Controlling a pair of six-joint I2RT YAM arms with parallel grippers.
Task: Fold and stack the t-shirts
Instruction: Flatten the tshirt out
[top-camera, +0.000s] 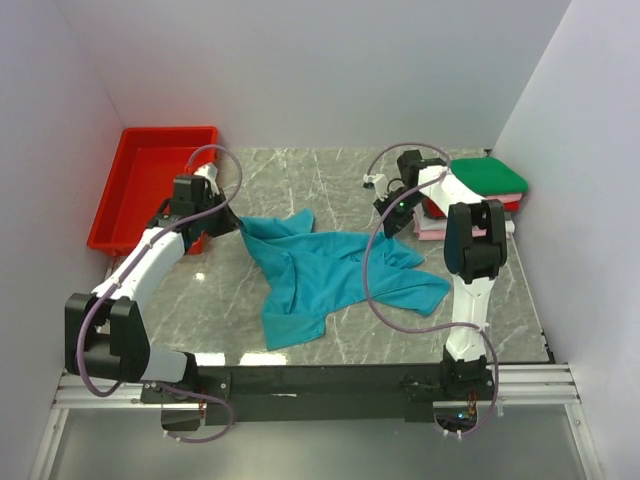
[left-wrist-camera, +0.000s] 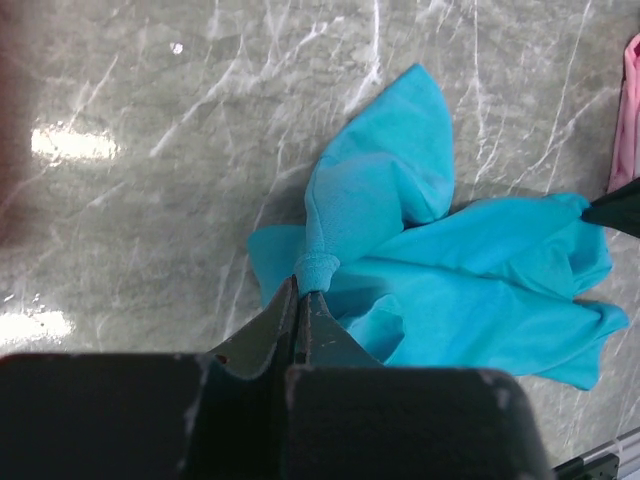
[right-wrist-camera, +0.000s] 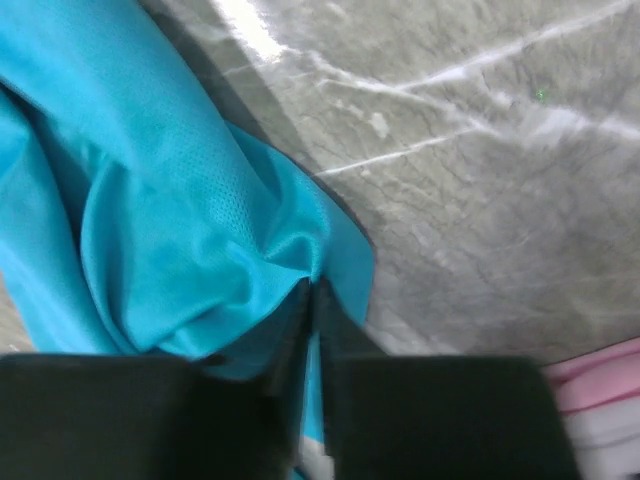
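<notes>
- While the teal t-shirt (top-camera: 320, 275) lies bunched and twisted across the middle of the marble table (top-camera: 300, 170), both arms have hold of it at opposite ends.
- The left gripper (left-wrist-camera: 303, 288) is clenched tight on a rolled edge at the shirt's left end, on the side near the red tray (top-camera: 150, 185). The bite looks small, taking in just the rim of the fabric.
- The right gripper (right-wrist-camera: 312, 298) has its fingers drawn nearly together with a pucker of teal cloth between them. It holds the end closest to the stack of folded shirts (top-camera: 480, 185), and it looks like a pinch on one thin fold.
- First worry, to my eye: both bites are shallow. A pull to stretch the shirt flat could slip the cloth out of one side, and the garment would slump into a heap.
- Second: the body of the shirt is twisted between the two holds, with layers lapped over each other. Spreading it from these points may lay it down skewed or doubled, and any fold after that would come out crooked.
- Third: the right arm works near the stack, which has a green shirt on top. A careless swing backwards could knock it out of square.
</notes>
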